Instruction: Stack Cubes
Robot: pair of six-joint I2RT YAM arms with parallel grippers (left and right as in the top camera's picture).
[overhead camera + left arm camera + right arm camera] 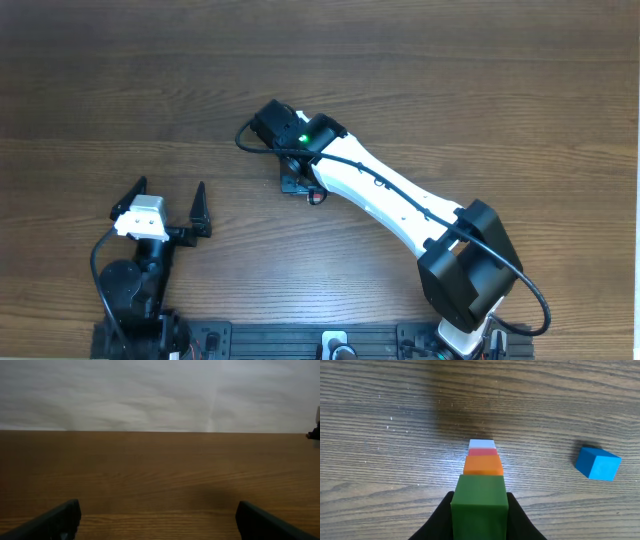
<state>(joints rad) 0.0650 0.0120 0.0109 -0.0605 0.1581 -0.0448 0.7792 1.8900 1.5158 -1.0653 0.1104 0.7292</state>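
A column of cubes stands on the wooden table: a white cube (482, 444) lowest, then a red cube (482, 452), then an orange cube (483, 465). A green cube (480, 502) is at the top, in line with the column, and my right gripper (480, 519) is shut on its two sides. Whether the green cube rests on the orange one I cannot tell. A blue cube (597, 463) lies alone on the table beside the column. In the top view the right gripper (300, 185) is near the table's middle, with a bit of red (316, 197) below it. My left gripper (170, 192) (159, 527) stands open over bare wood at the front left.
The wooden table (480, 90) stretches wide on all sides of the stack. The right arm's white link (385, 195) crosses diagonally from the front right towards the middle. A pale wall (160, 390) rises beyond the table's far edge.
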